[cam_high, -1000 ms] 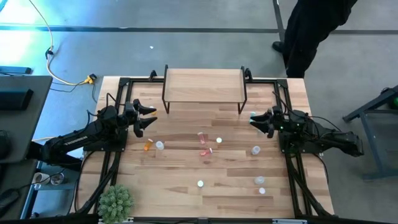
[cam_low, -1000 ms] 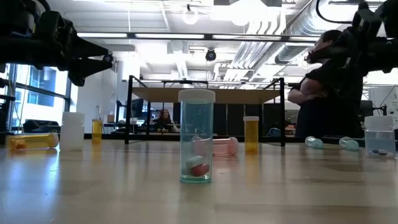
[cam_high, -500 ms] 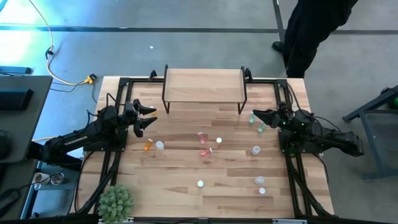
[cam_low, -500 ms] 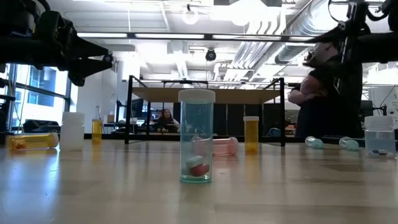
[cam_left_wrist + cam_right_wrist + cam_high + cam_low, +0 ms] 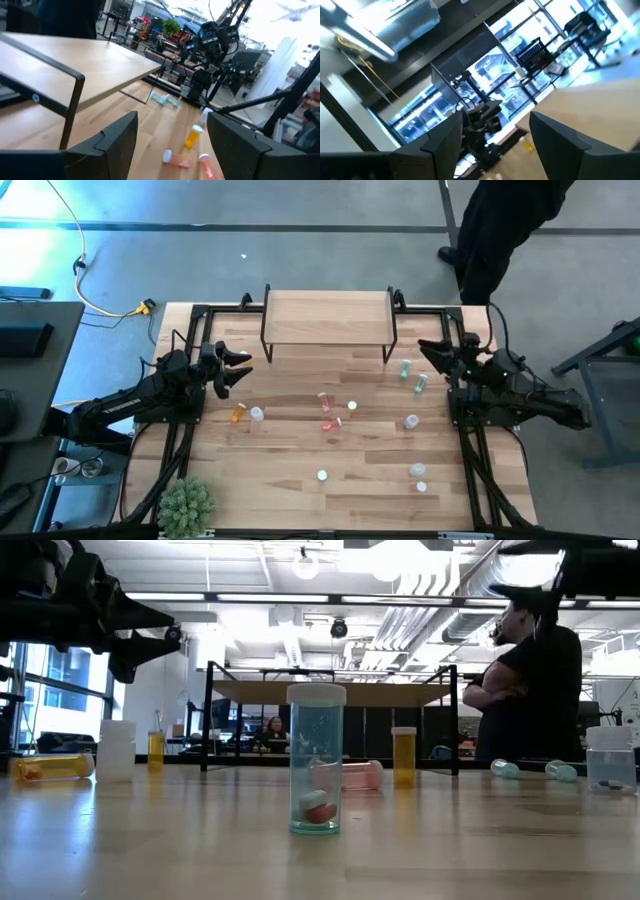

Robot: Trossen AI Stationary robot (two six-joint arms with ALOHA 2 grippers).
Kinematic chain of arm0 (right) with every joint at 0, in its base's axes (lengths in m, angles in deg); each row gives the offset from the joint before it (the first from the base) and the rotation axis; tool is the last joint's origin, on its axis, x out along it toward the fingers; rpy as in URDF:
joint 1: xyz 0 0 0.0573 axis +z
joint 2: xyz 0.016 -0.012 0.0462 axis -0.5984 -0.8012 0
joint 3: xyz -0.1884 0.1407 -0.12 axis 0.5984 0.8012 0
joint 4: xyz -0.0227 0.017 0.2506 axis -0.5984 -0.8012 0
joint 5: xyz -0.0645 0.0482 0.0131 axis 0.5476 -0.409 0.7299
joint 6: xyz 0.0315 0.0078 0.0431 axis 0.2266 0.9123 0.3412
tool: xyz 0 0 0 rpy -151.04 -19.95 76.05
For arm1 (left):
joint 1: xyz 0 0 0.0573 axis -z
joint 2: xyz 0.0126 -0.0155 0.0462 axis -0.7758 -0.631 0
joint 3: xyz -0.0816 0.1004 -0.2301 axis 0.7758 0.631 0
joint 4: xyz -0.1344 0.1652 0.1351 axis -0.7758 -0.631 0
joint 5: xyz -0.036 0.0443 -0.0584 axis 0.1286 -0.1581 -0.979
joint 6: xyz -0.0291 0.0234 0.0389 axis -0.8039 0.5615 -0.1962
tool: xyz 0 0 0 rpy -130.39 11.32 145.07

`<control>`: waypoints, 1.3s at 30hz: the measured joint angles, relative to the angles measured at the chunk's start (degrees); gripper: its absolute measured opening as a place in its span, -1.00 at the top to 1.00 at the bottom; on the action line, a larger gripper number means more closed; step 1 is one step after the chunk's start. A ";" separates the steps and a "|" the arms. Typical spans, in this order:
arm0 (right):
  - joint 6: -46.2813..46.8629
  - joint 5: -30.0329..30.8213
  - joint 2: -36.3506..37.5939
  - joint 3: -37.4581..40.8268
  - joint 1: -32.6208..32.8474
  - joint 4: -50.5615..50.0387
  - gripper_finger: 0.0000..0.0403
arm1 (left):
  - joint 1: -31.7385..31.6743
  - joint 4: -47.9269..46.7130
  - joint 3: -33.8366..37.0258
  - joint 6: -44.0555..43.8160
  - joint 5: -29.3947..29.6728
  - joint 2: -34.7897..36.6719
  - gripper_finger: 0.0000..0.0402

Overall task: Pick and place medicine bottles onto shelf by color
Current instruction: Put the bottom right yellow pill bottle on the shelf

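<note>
Seen from above, the wooden shelf stands bare at the 12 o'clock edge of the worktop, with the medicine bottles scattered across the boards in front of it. The left gripper hovers at about 9 o'clock, jaws spread wide and holding nothing, beyond an orange bottle lying beside an upright white one. The right gripper hangs at about 2 o'clock near the shelf's right leg, jaws likewise wide and empty, with two green bottles lying on their sides just beside it. Two pink bottles lie near the centre, next to an orange upright one. More clear bottles stand toward 4 o'clock, and a lone green one at 6 o'clock. A spiky green plant sits at the 7 o'clock corner. A person in dark clothing stands beyond the far right corner.
</note>
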 joint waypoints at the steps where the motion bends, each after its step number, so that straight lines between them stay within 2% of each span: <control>1: -1.68 0.00 -1.13 -1.21 0.00 -0.63 -0.10 | -0.02 0.00 0.00 -1.21 0.02 -0.01 -0.14; 7: -9.98 -0.35 -9.60 -8.21 0.00 -6.81 -0.10 | -0.02 0.03 -0.01 -7.96 0.11 -0.01 -0.14; 11: -14.57 -3.19 -15.50 -11.42 -0.02 -10.46 -0.10 | 0.00 0.07 0.00 -11.98 0.11 0.00 -0.14; 15: -17.11 -5.07 -21.07 -14.02 0.00 -12.36 -0.10 | 0.00 0.07 0.00 -12.35 0.11 -0.01 -0.14; 23: -21.17 -13.90 -31.88 -18.88 0.58 -12.56 -0.10 | -0.02 0.07 0.00 -12.51 0.10 -0.02 -0.14; 29: -26.19 -15.13 -38.78 -23.83 4.30 -15.72 -0.10 | -0.02 0.07 0.00 -13.39 0.09 -0.01 -0.14; 39: -34.18 -14.40 -49.57 -31.93 9.99 -27.04 -0.10 | -0.01 0.07 0.00 -13.39 0.04 0.00 -0.14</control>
